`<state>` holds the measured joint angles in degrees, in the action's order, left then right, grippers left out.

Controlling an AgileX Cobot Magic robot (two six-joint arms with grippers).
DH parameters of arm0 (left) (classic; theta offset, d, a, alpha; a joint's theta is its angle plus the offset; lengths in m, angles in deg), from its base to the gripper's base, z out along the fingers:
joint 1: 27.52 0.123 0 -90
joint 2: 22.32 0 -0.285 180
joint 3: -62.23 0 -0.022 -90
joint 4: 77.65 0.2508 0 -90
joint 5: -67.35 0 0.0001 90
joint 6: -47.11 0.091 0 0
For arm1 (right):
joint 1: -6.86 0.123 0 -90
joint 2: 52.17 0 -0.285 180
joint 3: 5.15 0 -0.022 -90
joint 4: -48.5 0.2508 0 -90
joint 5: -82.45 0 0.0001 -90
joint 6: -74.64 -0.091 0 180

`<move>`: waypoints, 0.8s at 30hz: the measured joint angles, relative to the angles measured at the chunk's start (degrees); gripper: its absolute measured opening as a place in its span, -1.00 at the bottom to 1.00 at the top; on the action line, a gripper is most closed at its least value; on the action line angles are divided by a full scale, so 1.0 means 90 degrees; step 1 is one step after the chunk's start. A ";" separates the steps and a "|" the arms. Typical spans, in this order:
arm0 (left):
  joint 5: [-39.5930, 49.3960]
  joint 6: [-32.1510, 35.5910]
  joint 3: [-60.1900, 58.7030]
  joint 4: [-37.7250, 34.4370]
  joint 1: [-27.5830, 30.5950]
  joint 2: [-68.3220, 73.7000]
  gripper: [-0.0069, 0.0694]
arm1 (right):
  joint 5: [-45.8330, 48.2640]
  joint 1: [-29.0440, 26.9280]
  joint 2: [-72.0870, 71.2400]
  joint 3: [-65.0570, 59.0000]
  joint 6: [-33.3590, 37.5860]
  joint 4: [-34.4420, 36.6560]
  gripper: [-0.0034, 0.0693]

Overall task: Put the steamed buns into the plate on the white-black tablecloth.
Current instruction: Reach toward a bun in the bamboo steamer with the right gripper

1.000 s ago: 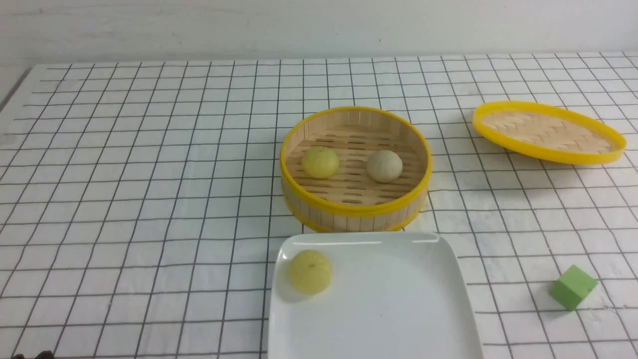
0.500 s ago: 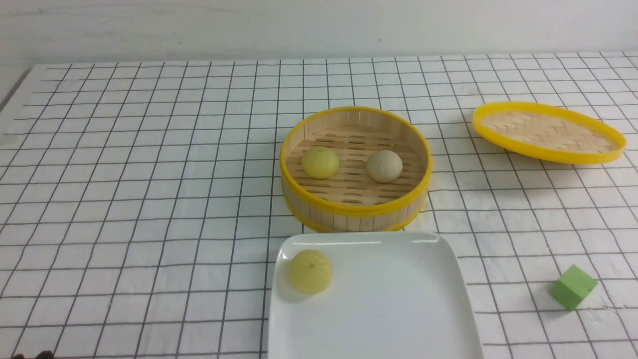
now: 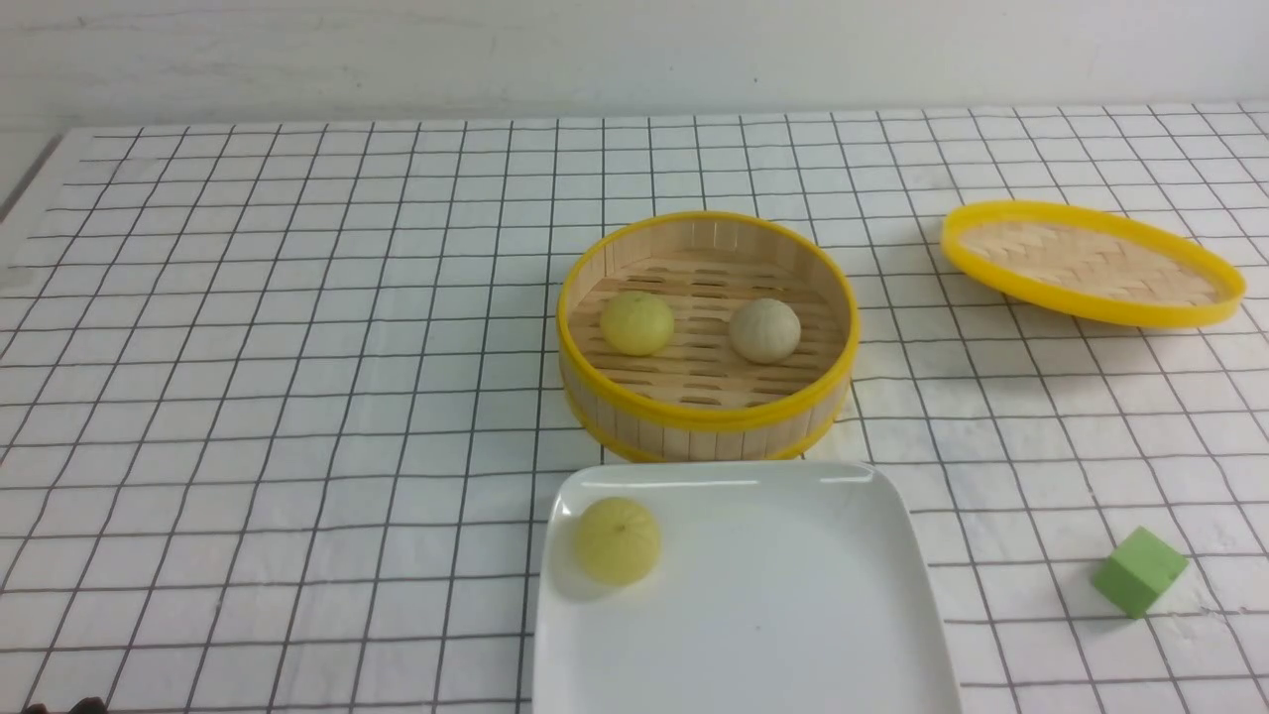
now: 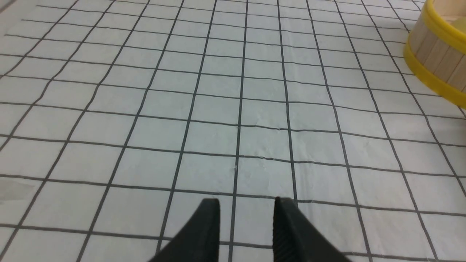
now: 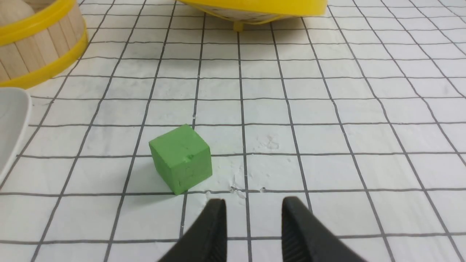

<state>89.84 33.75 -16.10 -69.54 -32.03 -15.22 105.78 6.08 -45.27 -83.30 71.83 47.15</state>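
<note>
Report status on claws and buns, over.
Both claws open, empty. One bun on plate, two in steamer. Nothing blocking steamer's open top.

The robot's left gripper [image 4: 247, 200] and right gripper [image 5: 254, 200] each show a pair of dark, near-black fingers with slim, narrow tips that widen away from the ends, their surfaces blurred in the wrist views, while a small black, rounded piece [image 3: 89, 705] of the machine shows in the front view.

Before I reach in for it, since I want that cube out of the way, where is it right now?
Front view: the green cube sits right of the white plate.
</note>
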 joint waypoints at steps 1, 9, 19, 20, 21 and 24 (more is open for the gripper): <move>0.0000 0.0000 0.0000 0.0000 0.0000 0.0000 -0.19 | 0.0000 0.0000 0.0000 0.0000 0.0000 0.0000 -0.25; 0.0006 0.0000 0.0000 0.0007 0.0000 0.0000 -0.19 | -0.0029 0.0000 0.0000 -0.0001 0.0000 -0.0117 -0.25; 0.0006 0.0000 0.0000 0.0013 0.0000 0.0000 -0.19 | -0.0190 0.0000 0.0000 -0.0037 0.0000 -0.0109 -0.25; 0.0006 0.0000 0.0000 0.0013 0.0000 0.0000 -0.19 | -0.0206 0.0000 0.0000 -0.0042 -0.0008 -0.0005 -0.25; 0.0006 0.0000 0.0000 0.0013 0.0000 0.0000 -0.19 | -0.0213 0.0000 0.0000 -0.0042 -0.0063 0.0184 -0.25; 0.0006 0.0000 0.0000 0.0013 0.0000 0.0000 -0.19 | -0.0206 0.0000 0.0000 -0.0050 -0.0710 0.1723 -0.25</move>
<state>89.89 33.75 -16.10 -69.42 -32.03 -15.22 103.93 6.08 -45.27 -83.75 65.43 62.65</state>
